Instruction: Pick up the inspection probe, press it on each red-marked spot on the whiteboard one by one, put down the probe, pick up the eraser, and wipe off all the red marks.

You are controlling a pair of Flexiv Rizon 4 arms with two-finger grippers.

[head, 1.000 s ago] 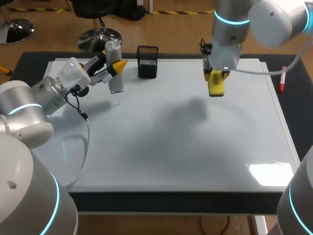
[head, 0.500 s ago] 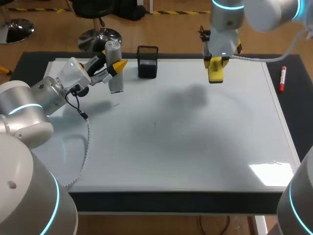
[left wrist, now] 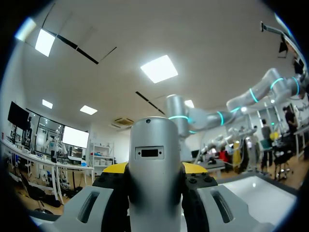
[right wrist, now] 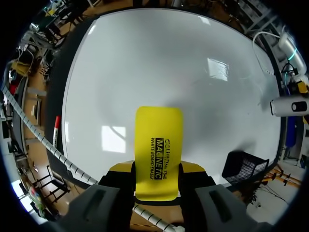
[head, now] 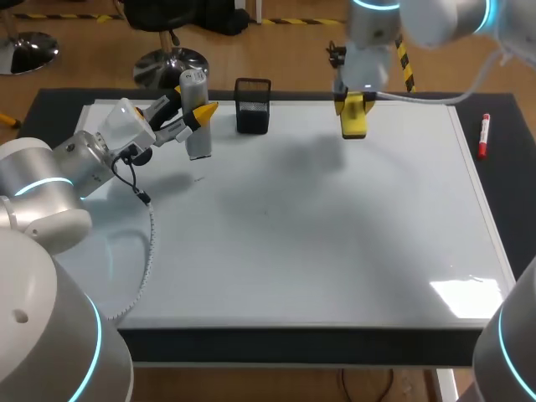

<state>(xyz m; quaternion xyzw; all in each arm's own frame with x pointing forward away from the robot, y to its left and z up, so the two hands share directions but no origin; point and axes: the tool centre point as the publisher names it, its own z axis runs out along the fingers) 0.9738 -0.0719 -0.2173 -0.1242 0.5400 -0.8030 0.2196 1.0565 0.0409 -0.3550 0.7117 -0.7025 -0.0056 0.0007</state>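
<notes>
At the whiteboard's far edge, the eraser is held clamped in the right gripper, having been moved only a little along that edge; no red marks are seen, so wiping seems finished; the probe is gripped by the left gripper.

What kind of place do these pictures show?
Probably a robotics lab bench: a whiteboard lies flat, the right gripper holds a yellow eraser, the left gripper a grey inspection probe.
</notes>
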